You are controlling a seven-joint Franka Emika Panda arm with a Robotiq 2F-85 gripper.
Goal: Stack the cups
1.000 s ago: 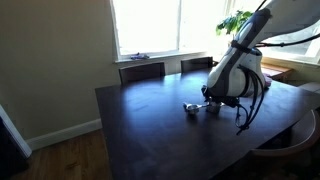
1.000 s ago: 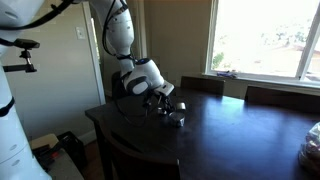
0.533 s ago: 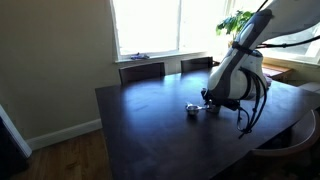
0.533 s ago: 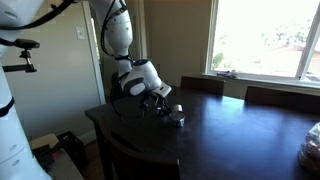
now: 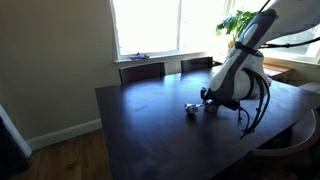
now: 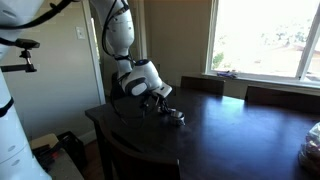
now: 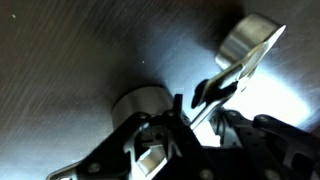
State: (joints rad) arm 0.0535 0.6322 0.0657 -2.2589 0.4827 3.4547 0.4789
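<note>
Two shiny silver cups show in the wrist view. One cup [image 7: 250, 38] lies at the upper right, its thin handle [image 7: 228, 75] running down-left toward my fingers. The other cup [image 7: 138, 106] sits at centre-left, right by my left finger. My gripper [image 7: 203, 112] is low over the table, its dark fingers close on either side of that handle. Whether they clamp it is not clear. In both exterior views the gripper [image 5: 212, 100] [image 6: 160, 100] hovers right at the cups [image 5: 193, 108] [image 6: 176, 117]. A third cup is not visible.
The dark wooden table [image 5: 150, 130] carries the cups near its middle. Chairs [image 5: 142, 70] stand at the far side under the window. A potted plant [image 5: 236, 22] is behind the arm. My own white body [image 6: 12, 110] stands beside the table.
The gripper has settled slightly lower over the cups. The cups have barely shifted.
</note>
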